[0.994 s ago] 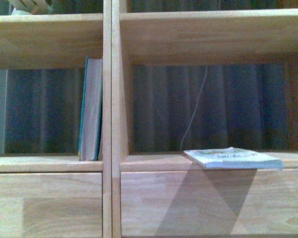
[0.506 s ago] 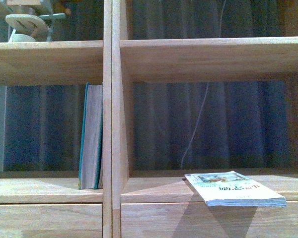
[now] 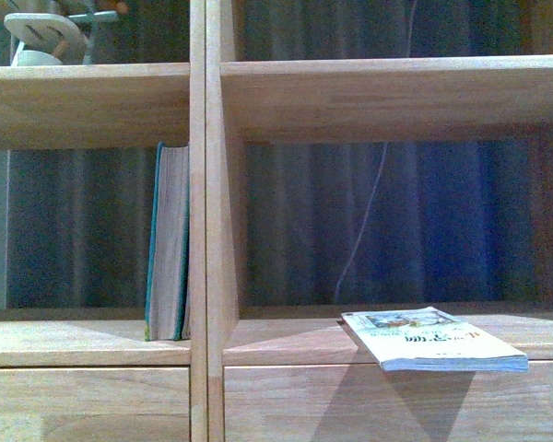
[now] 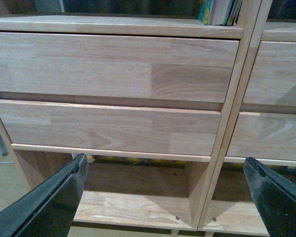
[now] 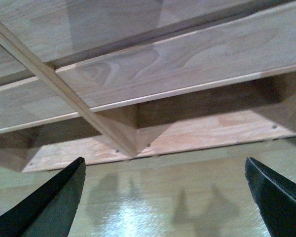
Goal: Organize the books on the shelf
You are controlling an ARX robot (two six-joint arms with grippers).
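Shelf (image 3: 207, 230) holds 2 books: teal book (image 3: 169, 244) upright against the divider, left compartment; thin paperback (image 3: 433, 341) flat, overhanging the right compartment's near edge. Left claw (image 4: 165, 159) and right claw (image 5: 165, 160) gape empty.

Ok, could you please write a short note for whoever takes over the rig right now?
Left gripper: open, empty, facing the shelf.
Right gripper: open, empty, low by its base.
Teal book: upright in the left compartment, against the centre divider; looks done.
Paperback: lying flat in the right compartment, overhanging the front edge.
Left to do: probably push the paperback in or stand it up.
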